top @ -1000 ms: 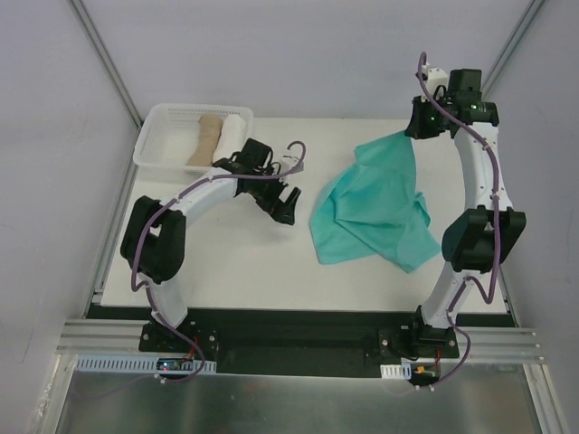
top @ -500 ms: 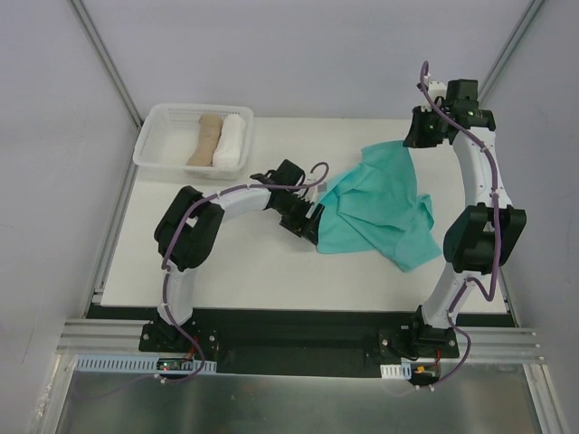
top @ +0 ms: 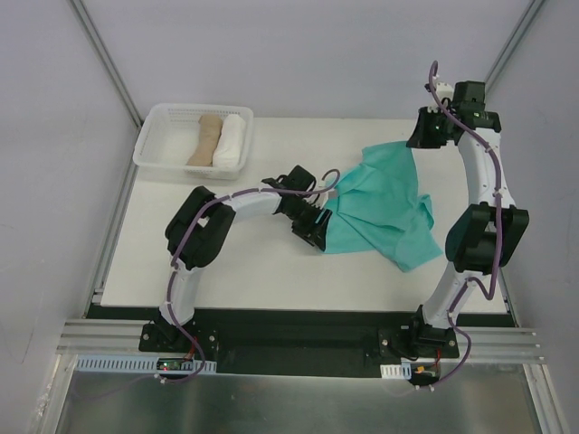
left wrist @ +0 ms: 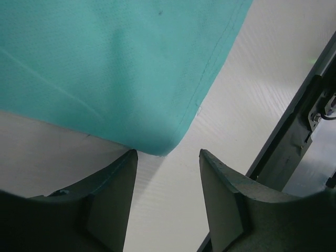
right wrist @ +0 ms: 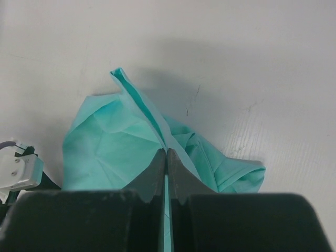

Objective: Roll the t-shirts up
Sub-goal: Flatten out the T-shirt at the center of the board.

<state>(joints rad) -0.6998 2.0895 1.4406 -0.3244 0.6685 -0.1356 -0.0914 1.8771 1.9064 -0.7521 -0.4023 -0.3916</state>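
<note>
Worktop [top: 244, 271]: white, grey walls around; basket [top: 152, 154] at far left holds two rolled cloths [top: 220, 140].
T-shirt [top: 380, 212]: crumpled right of centre, unrolled.
Right jaws: pinched shut on its raised far corner.
Left jaws: half open at its near-left corner, gripping nothing.
Progress: flattening first; rolling not begun.

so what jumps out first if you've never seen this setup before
The teal t-shirt lies crumpled right of the middle of the white table, with its far corner pinched and lifted by the shut right gripper. The left gripper is open at the shirt's near left corner. At the far left, a white basket holds a beige roll and a white roll.
</note>
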